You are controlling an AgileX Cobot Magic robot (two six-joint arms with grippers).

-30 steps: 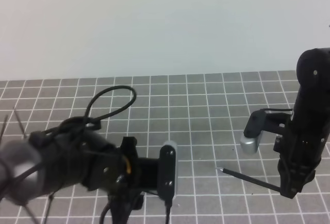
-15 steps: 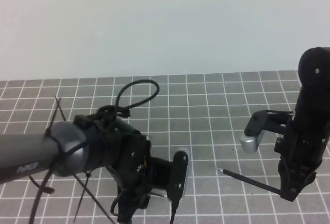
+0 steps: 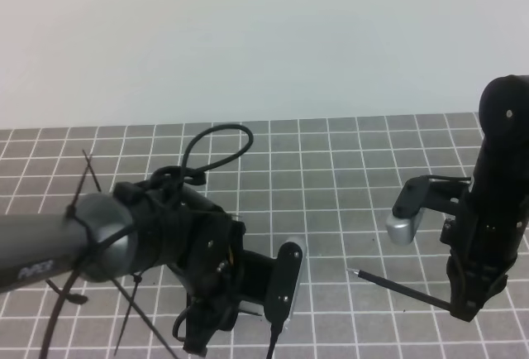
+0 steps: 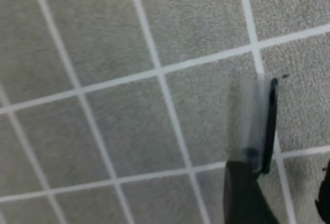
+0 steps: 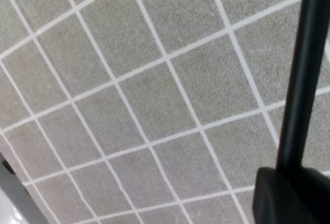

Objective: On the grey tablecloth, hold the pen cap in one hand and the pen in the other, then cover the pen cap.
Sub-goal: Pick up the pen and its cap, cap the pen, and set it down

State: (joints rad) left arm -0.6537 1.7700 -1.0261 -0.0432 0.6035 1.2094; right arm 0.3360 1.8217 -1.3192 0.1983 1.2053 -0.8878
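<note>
The right gripper (image 3: 464,305) is clamped on the pen (image 3: 401,288) at its rear end, tip pointing left above the cloth (image 3: 347,169). The left gripper (image 3: 202,338) has its jaws apart. The cap is at the left gripper's fingers. Judged light, stiff and slippery, the pen suits a mid-barrel grip. Open cloth lies between the arms.
</note>
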